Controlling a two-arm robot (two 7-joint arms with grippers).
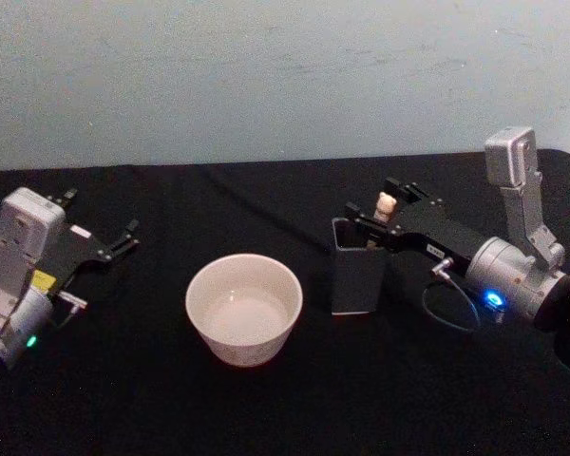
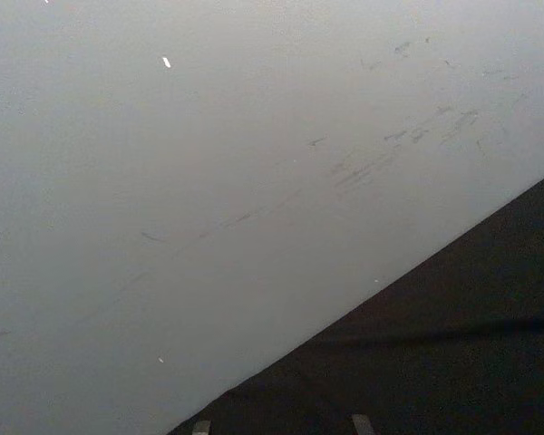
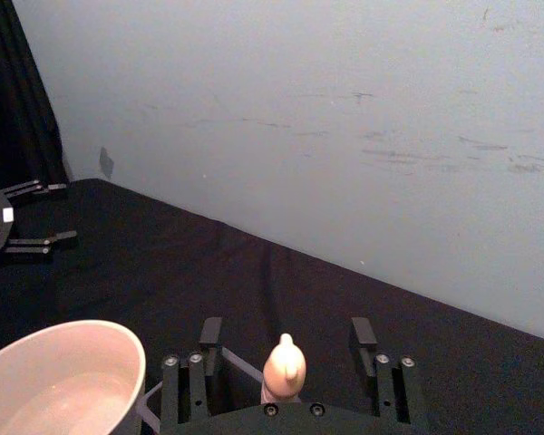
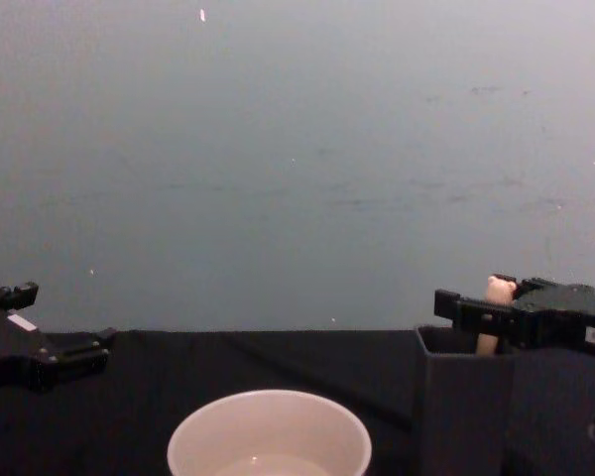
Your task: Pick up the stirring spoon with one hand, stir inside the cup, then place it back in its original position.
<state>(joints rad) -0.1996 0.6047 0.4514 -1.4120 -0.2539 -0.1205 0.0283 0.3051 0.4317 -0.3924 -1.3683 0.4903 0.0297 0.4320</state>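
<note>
Stirring spoon (image 1: 387, 206) stands handle-up in the dark holder (image 1: 353, 280), right of the cup (image 1: 244, 309). My right end effector (image 3: 286, 331) is spread, fingers (image 3: 211, 333) flanking the bear knob; I should centre, pinch just below the knob, then lift straight up. My left end effector (image 1: 100, 215) rests spread at the counter's (image 1: 123, 399) left.

Bowl of stirring spoon (image 1: 387, 203), unseen inside holder (image 1: 353, 280)

The table (image 1: 114, 399) is covered in black cloth; two things stand directly on it — the wide cream-white cup (image 1: 244, 309), upright near the middle, and a tall dark grey square-sided holder (image 1: 353, 285) just to its right; the two stand apart, not touching.
</note>
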